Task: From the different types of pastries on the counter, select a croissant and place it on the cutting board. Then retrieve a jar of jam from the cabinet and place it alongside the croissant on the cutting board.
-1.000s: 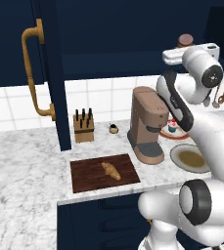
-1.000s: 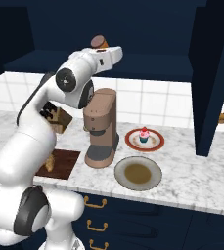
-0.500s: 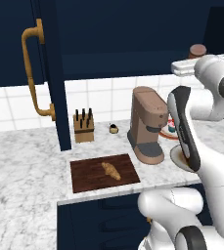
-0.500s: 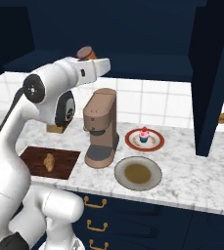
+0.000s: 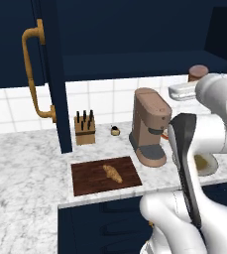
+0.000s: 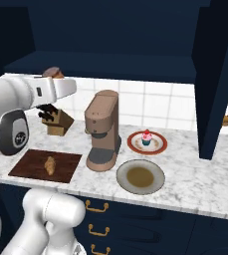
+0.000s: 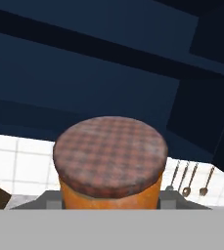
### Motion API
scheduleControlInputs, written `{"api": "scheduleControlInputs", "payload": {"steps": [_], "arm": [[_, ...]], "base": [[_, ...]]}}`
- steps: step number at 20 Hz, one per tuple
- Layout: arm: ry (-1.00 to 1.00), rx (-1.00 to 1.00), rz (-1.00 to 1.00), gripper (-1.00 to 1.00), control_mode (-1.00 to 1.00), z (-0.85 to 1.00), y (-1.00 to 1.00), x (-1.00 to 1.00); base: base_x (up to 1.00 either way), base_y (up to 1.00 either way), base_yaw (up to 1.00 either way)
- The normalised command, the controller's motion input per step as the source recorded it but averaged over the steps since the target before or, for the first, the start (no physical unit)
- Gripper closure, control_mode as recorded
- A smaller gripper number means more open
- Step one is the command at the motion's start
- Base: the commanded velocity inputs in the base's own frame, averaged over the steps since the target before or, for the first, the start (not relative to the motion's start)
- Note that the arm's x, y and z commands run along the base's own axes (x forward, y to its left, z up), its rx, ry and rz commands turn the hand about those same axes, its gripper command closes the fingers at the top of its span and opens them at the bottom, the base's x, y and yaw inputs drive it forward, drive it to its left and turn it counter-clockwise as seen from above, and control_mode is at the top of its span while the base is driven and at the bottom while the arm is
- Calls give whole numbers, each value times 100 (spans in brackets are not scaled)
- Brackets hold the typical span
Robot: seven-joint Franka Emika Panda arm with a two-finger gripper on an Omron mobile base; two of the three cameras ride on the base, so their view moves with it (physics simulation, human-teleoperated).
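My gripper [image 7: 111, 202] is shut on the jar of jam [image 7: 108, 166], an orange jar with a brown checked lid. It holds the jar upright in the air in front of the open cabinet [image 5: 135, 64], above the counter [image 5: 26, 163]. The jar of jam [image 5: 198, 73] shows above the white hand to the right of the coffee machine, and the same jar [image 6: 53, 73] sits above the knife block in the right base view. The croissant [image 5: 112, 173] lies on the cutting board [image 5: 85, 181]. From the other side, the croissant [image 6: 50, 165] rests on the board [image 6: 31, 162].
A brown coffee machine [image 6: 103, 129] stands right of the board. A cupcake [image 6: 146, 137] sits on a red-rimmed plate, with a beige plate [image 6: 140, 177] in front. A knife block [image 5: 85, 130] stands at the wall. The open cabinet door [image 5: 50, 74] with its brass handle [image 5: 33, 74] hangs left of the board.
The hand has carried the jar out from the cabinet and downward, moving it left in the right base view. The arm's links have swung round with it.
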Motion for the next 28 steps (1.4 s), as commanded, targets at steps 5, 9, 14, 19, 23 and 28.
{"api": "scheduleControlInputs", "payload": {"steps": [5, 9, 14, 19, 23, 28], "arm": [[2, 13, 1, 100, -100, -16, -5, -100], [3, 6, 5, 100, -100, -21, 5, -100], [8, 0, 7, 100, -100, -44, 35, -100], [24, 0, 6, 100, -100, -60, 57, -100], [30, 0, 8, 100, -100, -80, 60, -88], [32, 0, 13, 100, -100, -74, 59, -19]], "base": [[0, 0, 0], [0, 0, 0], [0, 0, 0], [0, 0, 0], [0, 0, 0], [0, 0, 0]]}}
